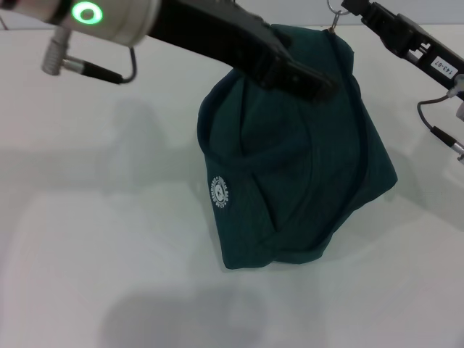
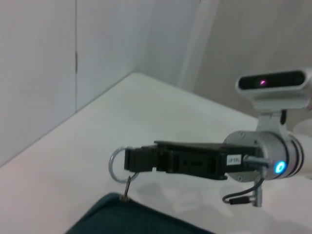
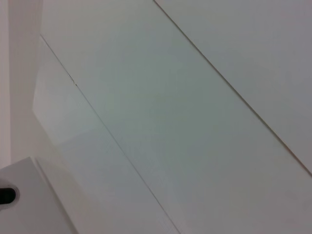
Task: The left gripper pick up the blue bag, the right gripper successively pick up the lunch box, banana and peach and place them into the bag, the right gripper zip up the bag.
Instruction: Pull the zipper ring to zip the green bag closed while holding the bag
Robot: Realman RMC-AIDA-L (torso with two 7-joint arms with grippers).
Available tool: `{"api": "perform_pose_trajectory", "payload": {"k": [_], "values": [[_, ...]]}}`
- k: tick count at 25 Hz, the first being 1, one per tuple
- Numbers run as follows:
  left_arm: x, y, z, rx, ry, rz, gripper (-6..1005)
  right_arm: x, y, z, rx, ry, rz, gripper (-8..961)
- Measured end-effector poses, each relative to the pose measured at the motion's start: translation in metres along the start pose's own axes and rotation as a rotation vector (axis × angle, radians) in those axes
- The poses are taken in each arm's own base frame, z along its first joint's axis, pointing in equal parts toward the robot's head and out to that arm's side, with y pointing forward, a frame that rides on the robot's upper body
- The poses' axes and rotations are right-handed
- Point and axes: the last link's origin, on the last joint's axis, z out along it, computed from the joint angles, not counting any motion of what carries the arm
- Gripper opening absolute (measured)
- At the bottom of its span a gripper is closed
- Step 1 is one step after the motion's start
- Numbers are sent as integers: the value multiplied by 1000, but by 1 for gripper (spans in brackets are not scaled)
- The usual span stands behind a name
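The blue bag [image 1: 290, 181] stands in the middle of the white table, its round white logo [image 1: 220, 193] facing the front left. My left gripper [image 1: 315, 81] reaches in from the upper left and lies on the bag's top, open. At the bag's far top corner, my right gripper [image 1: 348, 7] is shut on the ring zipper pull [image 1: 333, 7]. In the left wrist view the same right gripper [image 2: 130, 160] pinches the ring [image 2: 116, 165] just above the bag's edge [image 2: 126, 219]. The lunch box, banana and peach are out of view.
White table [image 1: 109, 239] lies around the bag on all sides. The right arm's loose cable [image 1: 435, 123] hangs at the right edge. The table's far edge and a wall [image 2: 73, 73] show in the left wrist view. The right wrist view shows only pale wall panels.
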Motion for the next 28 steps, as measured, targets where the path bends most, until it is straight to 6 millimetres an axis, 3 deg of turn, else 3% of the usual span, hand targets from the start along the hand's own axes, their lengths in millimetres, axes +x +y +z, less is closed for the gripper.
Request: {"api": "perform_pose_trajectory", "payload": {"k": [9,18,28], "values": [[2,-15,9,100,-69,-137,883,3,3,5,-22,23,8,17],[-1,-36,22,33,-104,-309,881,3,3,4,-23,24,14,17],[7,-33,23,-36,-122,-362,877,4,3,3,-21,25,25,18]]}}
